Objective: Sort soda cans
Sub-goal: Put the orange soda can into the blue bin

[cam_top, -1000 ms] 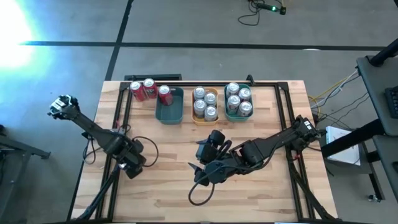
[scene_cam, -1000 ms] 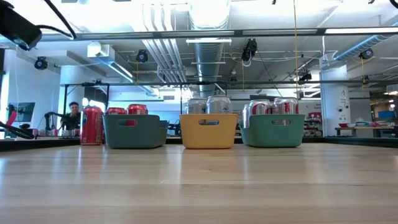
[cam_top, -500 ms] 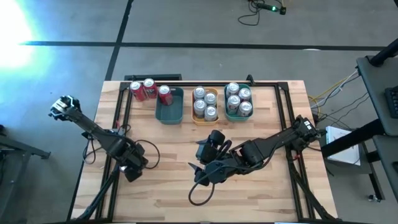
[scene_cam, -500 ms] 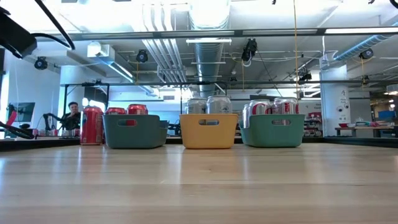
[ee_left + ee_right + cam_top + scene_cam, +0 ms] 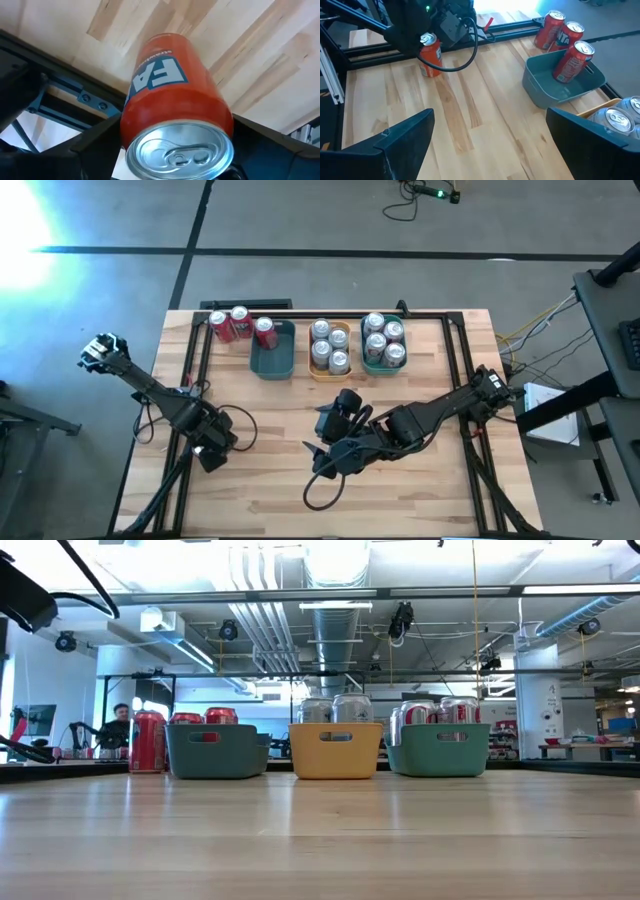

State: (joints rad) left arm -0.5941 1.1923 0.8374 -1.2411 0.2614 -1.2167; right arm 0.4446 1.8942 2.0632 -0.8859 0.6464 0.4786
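An orange-red soda can (image 5: 172, 100) sits between the fingers of my left gripper (image 5: 207, 448), over the table's left side; the right wrist view shows it upright (image 5: 430, 57). My right gripper (image 5: 332, 442) is open over the table's middle and touches nothing. Two red cans (image 5: 229, 324) stand on the wood at the far left. One red can (image 5: 264, 331) stands in the teal tray (image 5: 272, 363). Silver cans fill the orange tray (image 5: 329, 370), and more cans fill the green tray (image 5: 383, 367). My left gripper pinches the can's side wall just below its silver top (image 5: 127, 125), one finger on each side. The fingers come from above, pointing down. The can stands upright under them; I cannot tell whether its base rests on the wood.
The three trays stand in a row along the far edge. A black frame rail (image 5: 300, 311) runs behind them and down both table sides. Bare wood lies across the near half. A cable loop (image 5: 320, 492) hangs under my right arm. A person (image 5: 118, 725) shows far behind the table.
My left gripper has moved down and a little toward the table's near edge, still shut on the can, and has then kept still.
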